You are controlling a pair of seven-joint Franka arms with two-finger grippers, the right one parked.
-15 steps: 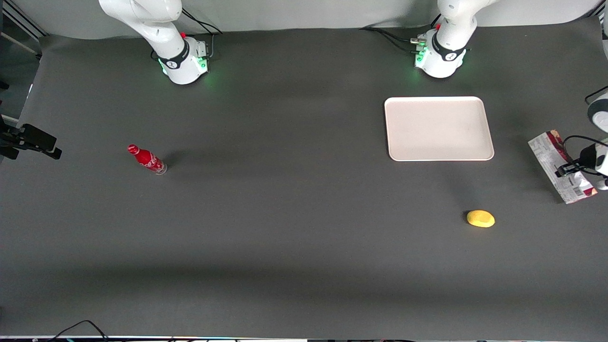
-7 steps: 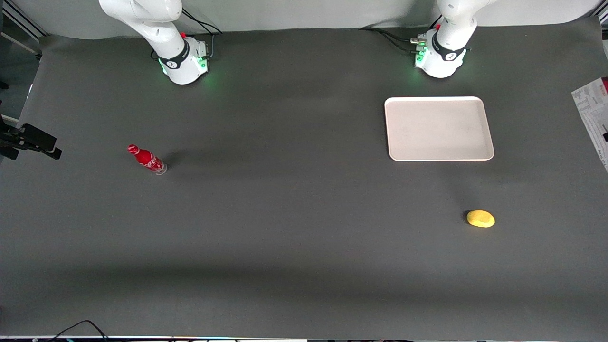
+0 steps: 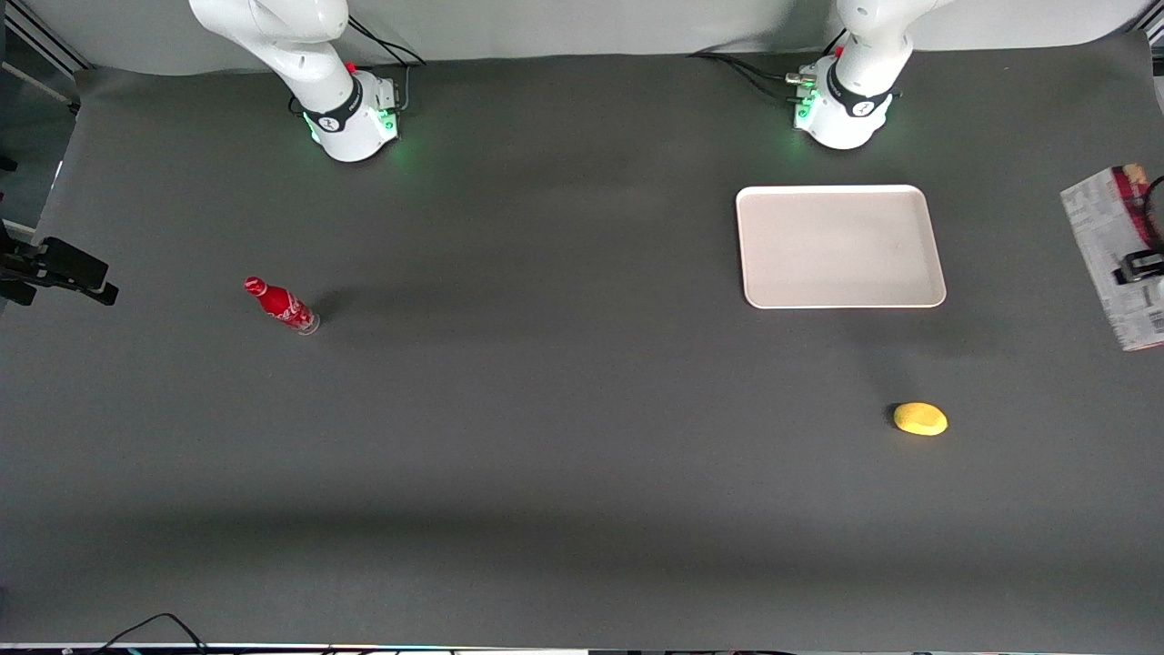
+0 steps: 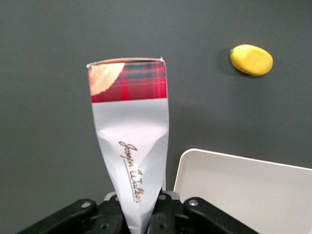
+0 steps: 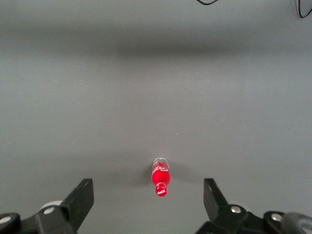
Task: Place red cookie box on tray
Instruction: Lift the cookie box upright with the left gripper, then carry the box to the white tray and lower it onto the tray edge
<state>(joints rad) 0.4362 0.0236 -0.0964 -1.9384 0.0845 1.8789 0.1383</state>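
Front view: box (image 3: pixel 1114 255), lifted off the worktop (image 3: pixel 546 437) at the working arm's end, well apart from tray (image 3: pixel 839 246); hand (image 3: pixel 1141 267) on it. Lemon (image 3: pixel 920 418), bottle (image 3: pixel 282 306) on worktop.

Left wrist view: hand (image 4: pixel 141 214) clamped on box (image 4: pixel 130 146); tray (image 4: pixel 234 190) rim near it.
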